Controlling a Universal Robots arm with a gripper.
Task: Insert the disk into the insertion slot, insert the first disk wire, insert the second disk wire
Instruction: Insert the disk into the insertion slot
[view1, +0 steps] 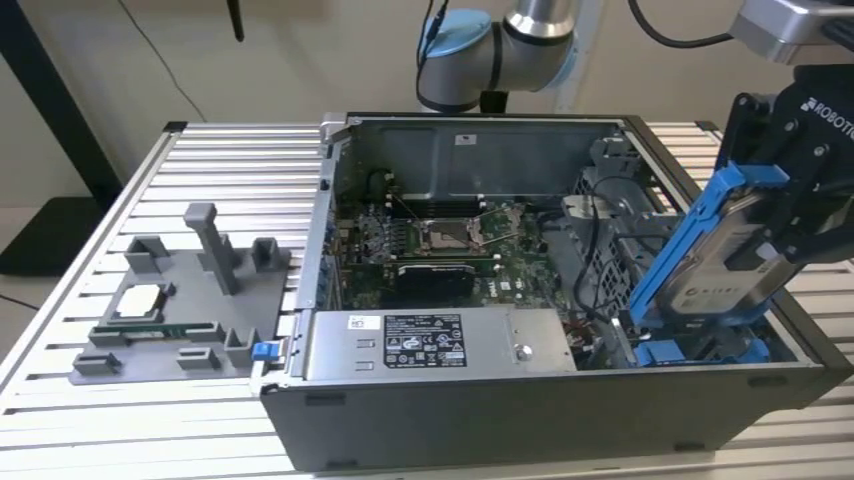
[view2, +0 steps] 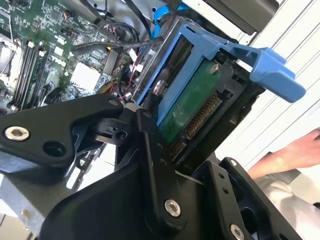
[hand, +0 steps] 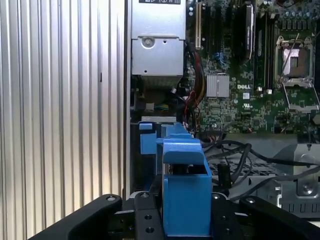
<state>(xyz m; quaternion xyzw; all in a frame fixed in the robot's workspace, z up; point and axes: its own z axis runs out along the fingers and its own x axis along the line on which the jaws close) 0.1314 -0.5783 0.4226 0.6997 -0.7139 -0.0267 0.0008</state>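
I am holding the disk with my hand clamped on its upper end, tilting it so its lower edge is aiming into the slot in the case corner, perhaps already touching it.

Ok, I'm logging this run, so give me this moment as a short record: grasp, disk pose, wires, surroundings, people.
end effector: shut on disk
disk pose: tilted, lower end at the slot, upper end raised
disk connector: nothing plugged in
case: open, on slatted table
person: hand by the table
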